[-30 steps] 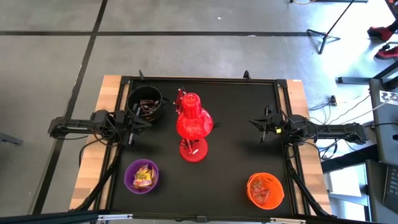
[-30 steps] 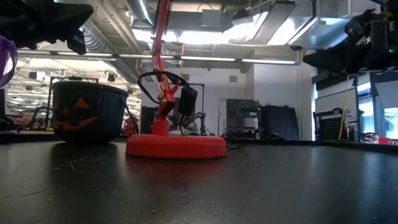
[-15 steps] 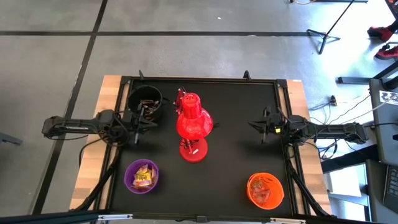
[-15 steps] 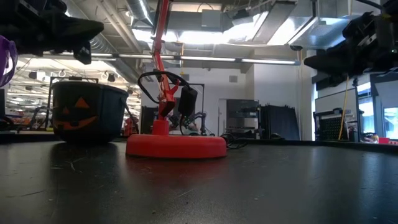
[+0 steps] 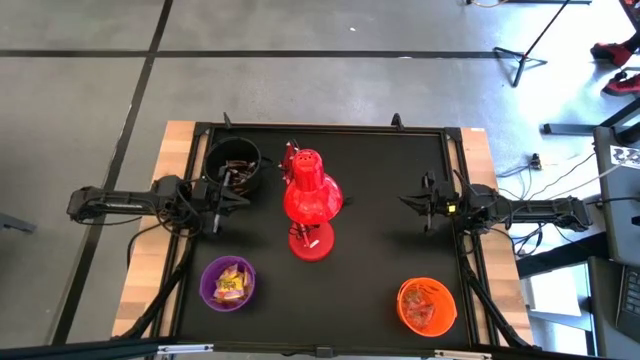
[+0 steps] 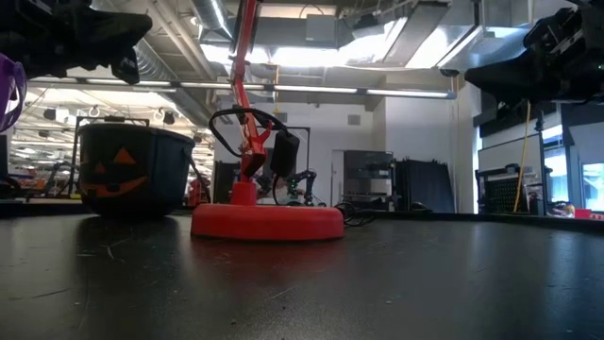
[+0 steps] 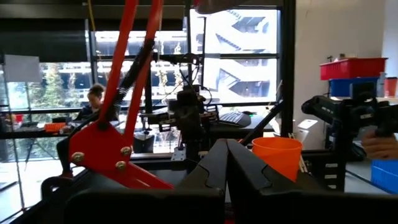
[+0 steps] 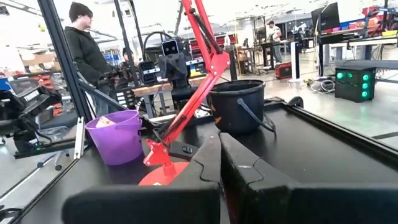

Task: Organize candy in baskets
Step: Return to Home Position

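Three baskets stand on the black table: a black bucket (image 5: pixel 232 165) at the far left with dark candy (image 5: pixel 238 172), a purple bucket (image 5: pixel 228 282) at the near left with yellow candy (image 5: pixel 232 284), and an orange bucket (image 5: pixel 427 305) at the near right with reddish candy (image 5: pixel 424 310). My left gripper (image 5: pixel 243 192) hovers shut at the left edge, just near of the black bucket. My right gripper (image 5: pixel 405 198) hovers shut at the right edge. Both point level toward the table's middle and hold nothing; their fingers (image 7: pixel 211 163) (image 8: pixel 210 158) meet with no gap.
A red desk lamp (image 5: pixel 312 200) stands mid-table on its round base (image 6: pixel 267 222), its arm (image 8: pixel 196 74) rising between the two grippers. A black frame rail (image 5: pixel 320 128) rims the table. People stand in the room beyond (image 8: pixel 84 50).
My right gripper has rolled a little about the line it points along, staying shut and in place. The buckets, candy and lamp have kept still.
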